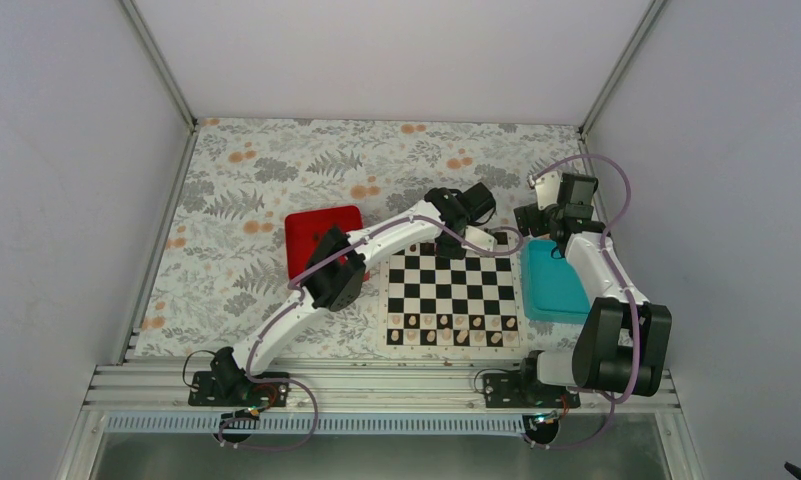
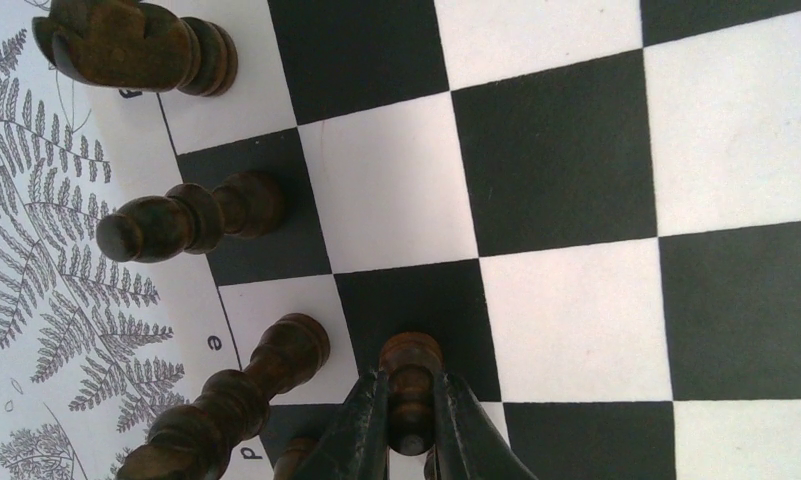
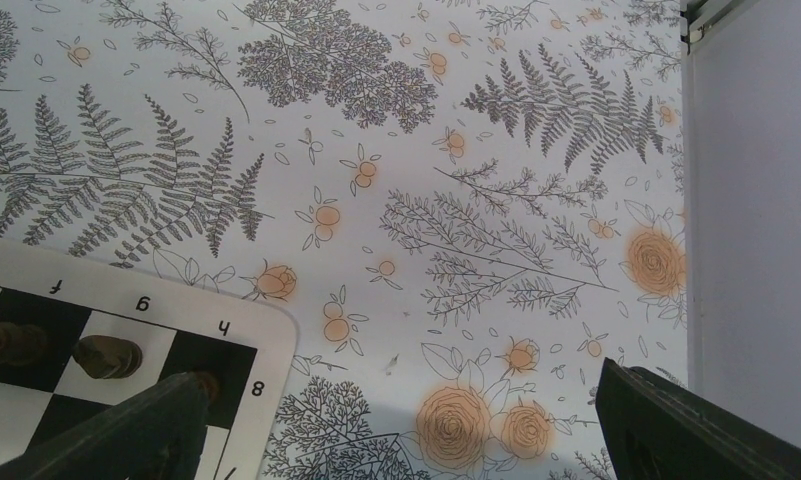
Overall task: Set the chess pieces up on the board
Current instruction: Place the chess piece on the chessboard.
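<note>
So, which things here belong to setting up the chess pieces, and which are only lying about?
For the job: board; dark chess pieces; held dark piece in the left gripper; red tray.
Lying about: teal tray.

From high behind the arm bases (image 1: 241, 385), the top view takes in the whole counter (image 1: 276, 170). The left wrist view hangs close over the board (image 2: 556, 170) at its far edge.

Two arms, overhead view – left arm (image 1: 401, 232) and right arm (image 1: 596, 265): white shells, black joint housings, black bases (image 1: 221, 382) toward 6 o'clock, a mauve cable (image 1: 636, 345) along each. Fingers (image 2: 361, 435) – black, tapered.
</note>
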Available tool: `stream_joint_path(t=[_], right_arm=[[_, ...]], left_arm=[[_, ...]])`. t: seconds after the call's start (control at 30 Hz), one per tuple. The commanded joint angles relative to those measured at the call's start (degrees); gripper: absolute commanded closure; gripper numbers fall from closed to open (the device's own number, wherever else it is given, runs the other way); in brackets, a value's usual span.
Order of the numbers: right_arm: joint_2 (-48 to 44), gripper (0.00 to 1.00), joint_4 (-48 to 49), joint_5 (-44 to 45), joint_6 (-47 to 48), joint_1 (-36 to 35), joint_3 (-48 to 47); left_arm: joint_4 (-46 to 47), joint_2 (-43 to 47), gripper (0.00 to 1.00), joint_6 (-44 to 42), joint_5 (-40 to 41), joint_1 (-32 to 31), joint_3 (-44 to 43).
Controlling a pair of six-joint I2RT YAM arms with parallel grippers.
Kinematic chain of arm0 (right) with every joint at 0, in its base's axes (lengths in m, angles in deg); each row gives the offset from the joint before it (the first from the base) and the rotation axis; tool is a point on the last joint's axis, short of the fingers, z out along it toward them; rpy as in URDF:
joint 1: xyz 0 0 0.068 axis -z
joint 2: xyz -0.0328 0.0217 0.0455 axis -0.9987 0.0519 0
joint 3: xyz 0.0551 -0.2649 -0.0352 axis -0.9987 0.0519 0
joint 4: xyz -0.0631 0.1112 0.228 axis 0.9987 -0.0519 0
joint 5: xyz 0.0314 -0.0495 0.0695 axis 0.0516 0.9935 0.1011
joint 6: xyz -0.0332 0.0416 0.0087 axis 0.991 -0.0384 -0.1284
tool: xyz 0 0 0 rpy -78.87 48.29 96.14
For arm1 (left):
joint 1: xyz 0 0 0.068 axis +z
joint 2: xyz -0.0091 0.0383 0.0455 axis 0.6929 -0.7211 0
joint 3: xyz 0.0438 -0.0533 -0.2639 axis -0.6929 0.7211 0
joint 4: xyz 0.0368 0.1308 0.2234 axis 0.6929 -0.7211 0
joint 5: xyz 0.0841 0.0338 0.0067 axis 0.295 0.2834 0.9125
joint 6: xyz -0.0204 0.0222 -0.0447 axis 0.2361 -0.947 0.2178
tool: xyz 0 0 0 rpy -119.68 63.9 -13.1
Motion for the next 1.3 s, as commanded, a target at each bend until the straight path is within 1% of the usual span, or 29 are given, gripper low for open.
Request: stream_joint_path(t=[0.0, 0.3, 0.57, 0.83, 1.0, 1.13, 1.2, 1.27], right_arm=[[-0.4, 0.00, -0.1, -1.0, -1.1, 0.4, -1.7], [-0.2, 0.00, -0.3, -1.3, -1.0, 0.3, -1.9], [-0.4, 0.00, -0.8, -2.0, -0.9, 0.3, -1.9], [-0.4, 0.00, -1.1, -2.5, -0.8, 0.3, -1.9], [-0.7, 0.00, -1.1, -2.6, -0.9, 0.3, -1.9], [-1.2, 0.00, -1.0, -2.4, -1.0, 0.2, -1.9], [-1.4, 0.00, -1.0, -2.0, -0.9, 0.3, -2.0], [-1.8, 0.00, -1.0, -1.1, -0.9, 0.3, -2.5]], left_arm=[[-0.3, -0.8, 0.90, -0.8, -1.5, -0.2, -0.9], [-0.7, -1.6, 0.89, -1.4, 0.0, -0.3, -0.7], [0.1, -1.0, 0.81, -1.2, 1.2, -0.8, -1.2], [0.4, 0.0, 0.75, -1.0, 2.5, -1.2, -1.9], [-0.8, 2.4, 0.74, -0.7, 2.7, -1.6, -2.9], [-3.3, 5.9, 0.73, -0.3, 3.2, -2.4, -4.4], [-4.3, 8.6, 0.69, -0.1, 3.7, -2.7, -4.1], [-5.6, 12.2, 0.68, 0.3, 4.3, -2.8, -3.4]])
